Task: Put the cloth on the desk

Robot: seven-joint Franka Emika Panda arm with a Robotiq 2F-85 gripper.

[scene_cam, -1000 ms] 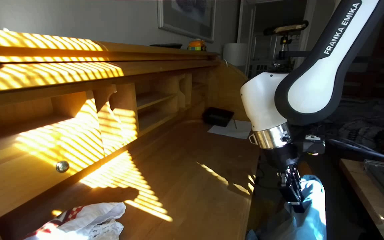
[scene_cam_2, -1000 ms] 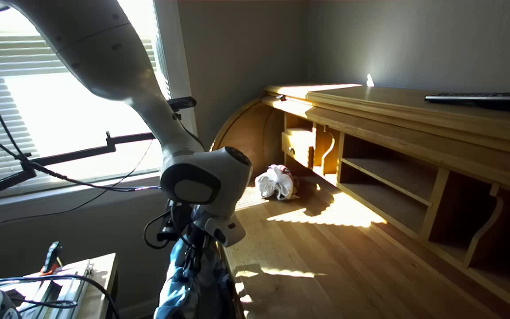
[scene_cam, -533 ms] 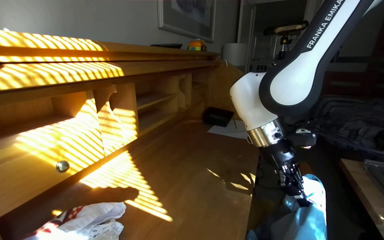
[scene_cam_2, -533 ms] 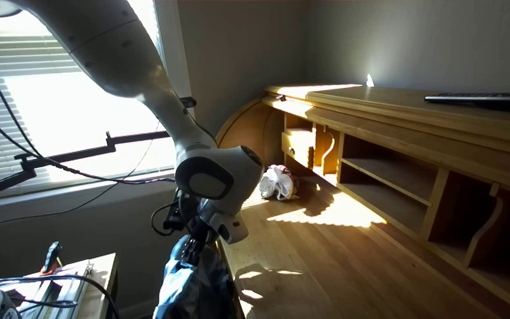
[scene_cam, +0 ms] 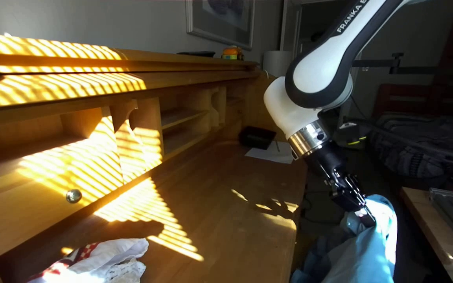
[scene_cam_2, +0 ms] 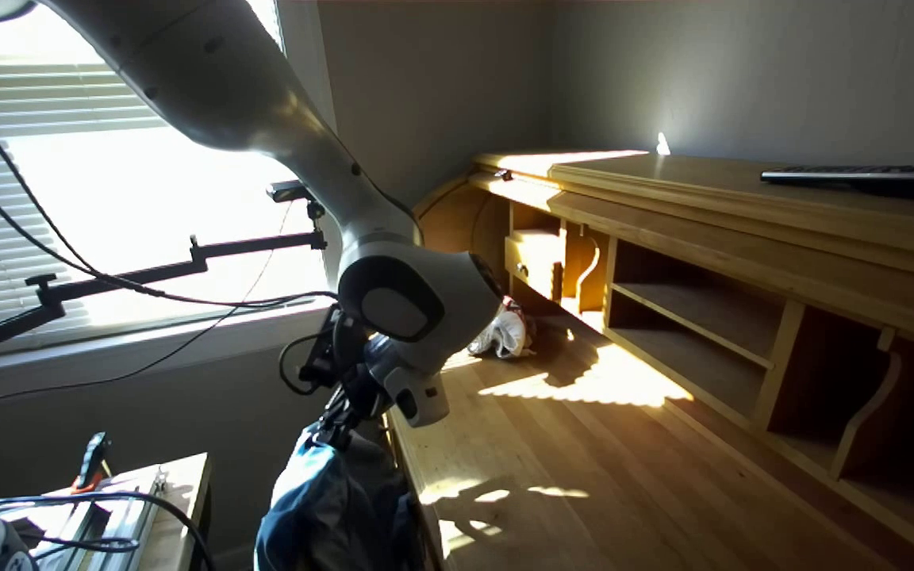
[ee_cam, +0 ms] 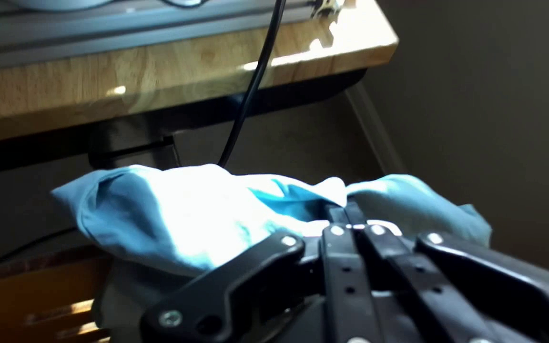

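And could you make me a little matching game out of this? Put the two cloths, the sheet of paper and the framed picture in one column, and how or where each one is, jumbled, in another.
Things
1. Blue cloth
2. White cloth with red pattern
3. Sheet of paper
4. Framed picture

Where or how
A. Lying flat on the desk
B. Up on the wall
C. Pinched in the gripper
D. Bunched up on the desk

Right pairs: 1-C; 2-D; 3-A; 4-B
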